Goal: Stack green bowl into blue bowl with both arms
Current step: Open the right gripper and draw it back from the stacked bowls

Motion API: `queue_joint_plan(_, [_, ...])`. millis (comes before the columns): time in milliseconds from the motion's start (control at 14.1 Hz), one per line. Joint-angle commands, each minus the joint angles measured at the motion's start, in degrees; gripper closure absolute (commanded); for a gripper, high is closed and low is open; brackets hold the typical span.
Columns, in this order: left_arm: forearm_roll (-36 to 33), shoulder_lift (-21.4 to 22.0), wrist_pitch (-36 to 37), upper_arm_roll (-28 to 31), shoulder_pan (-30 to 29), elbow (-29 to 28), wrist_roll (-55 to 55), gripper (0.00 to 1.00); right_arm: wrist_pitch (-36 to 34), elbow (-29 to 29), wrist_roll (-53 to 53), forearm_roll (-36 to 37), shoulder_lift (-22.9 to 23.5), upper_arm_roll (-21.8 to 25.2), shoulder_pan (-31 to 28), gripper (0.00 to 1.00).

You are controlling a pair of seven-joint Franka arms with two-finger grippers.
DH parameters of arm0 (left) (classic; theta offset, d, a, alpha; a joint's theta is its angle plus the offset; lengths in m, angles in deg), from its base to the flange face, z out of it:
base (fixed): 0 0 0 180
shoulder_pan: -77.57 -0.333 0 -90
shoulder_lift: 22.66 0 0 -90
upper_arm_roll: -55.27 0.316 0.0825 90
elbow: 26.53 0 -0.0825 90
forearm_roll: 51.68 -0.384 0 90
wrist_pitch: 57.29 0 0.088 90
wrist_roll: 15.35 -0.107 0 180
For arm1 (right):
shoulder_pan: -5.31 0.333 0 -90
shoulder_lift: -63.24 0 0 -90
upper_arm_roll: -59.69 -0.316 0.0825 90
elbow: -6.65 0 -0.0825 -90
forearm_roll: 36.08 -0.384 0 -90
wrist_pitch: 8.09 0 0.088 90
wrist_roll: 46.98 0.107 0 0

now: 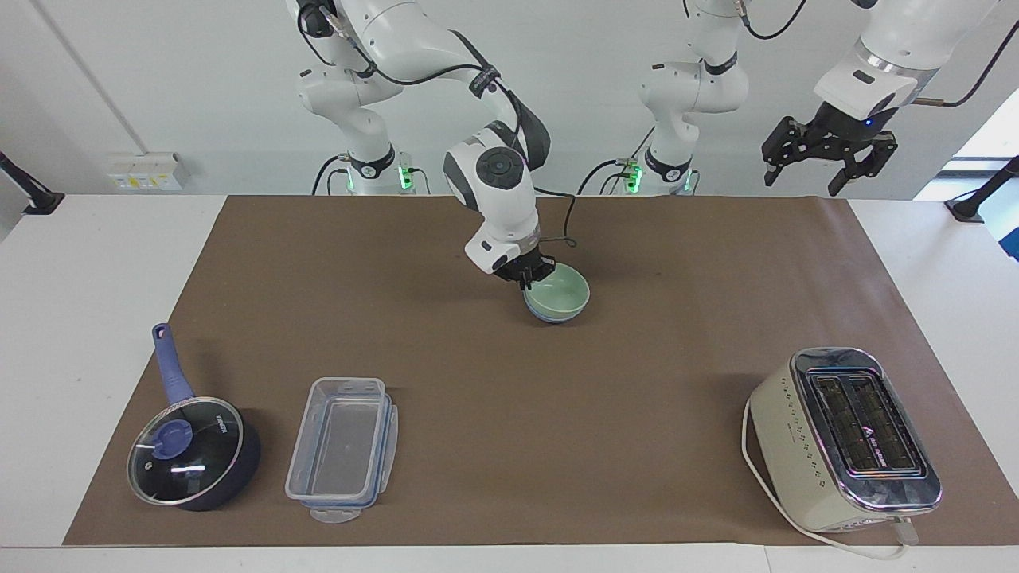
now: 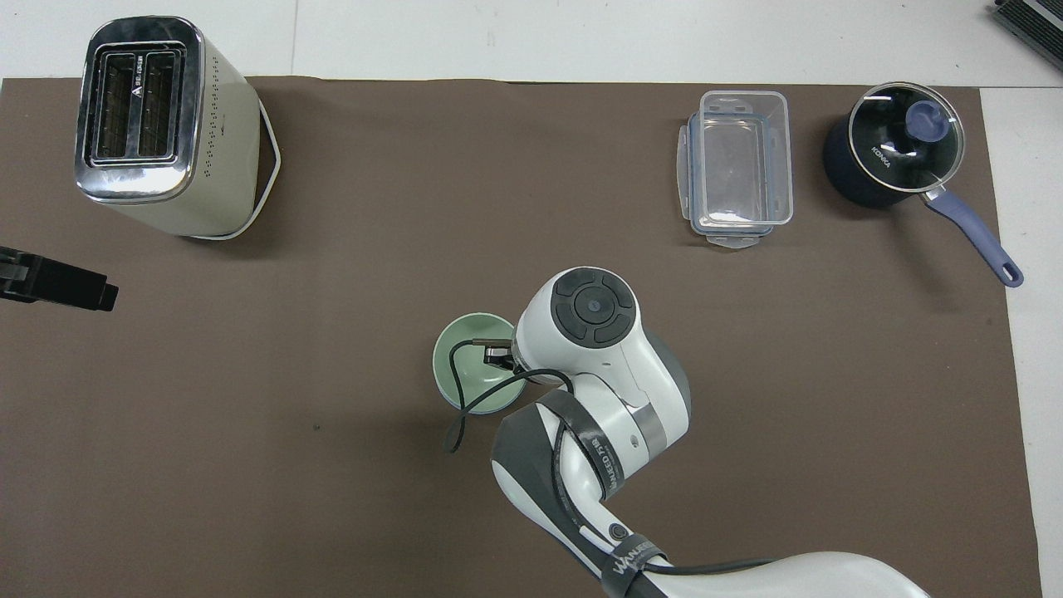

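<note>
Mid-counter, bowls: the green bowl sits nested in the blue bowl, of which only a thin band shows under it; the pair rests on the brown mat, nearer to the robots than every other item
Right claw: my right claw is down at the green bowl's rim, on the side toward the right arm's end of the counter; whether it is clamped on that rim or parted from it I cannot tell
Left claw: my left claw hangs in the air over the mat's edge at the left arm's end, spread wide and holding nothing; that arm waits
Done: I judge the stacking itself finished, green inside blue and sitting level
Left: letting go of the rim, if I have not already, and lifting clear without dragging the green bowl out
Count, bowls: two, one green and one blue
Count, others: one toaster; one lidded saucepan; one clear container
Count, arms: two
</note>
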Motion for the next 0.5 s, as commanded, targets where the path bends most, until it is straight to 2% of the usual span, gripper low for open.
queue_joint_plan(0, [-0.52, 1.08, 0.06, -0.11, 0.03, -1.21, -0.53, 0.00, 1.06, 0.37, -0.46, -0.02, 0.08, -0.30, -0.57, 0.43])
queue_joint_plan(71, [-0.52, 1.08, 0.06, -0.11, -0.06, -1.21, -0.44, 0.00, 0.79, 0.29, -0.46, 0.16, -0.01, -0.21, -0.57, 0.28])
queue_joint_plan(142, [-0.52, 1.08, 0.06, -0.11, -0.24, -1.21, -0.27, 0.00, 0.53, 0.29, -0.46, 0.33, -0.18, -0.21, -0.49, 0.00])
queue_joint_plan(426, [-0.43, 1.16, 0.24, -0.11, -0.50, -1.21, -0.01, 0.00, -0.35, 0.37, -0.55, 2.17, -4.21, 0.32, -2.23, 0.00])
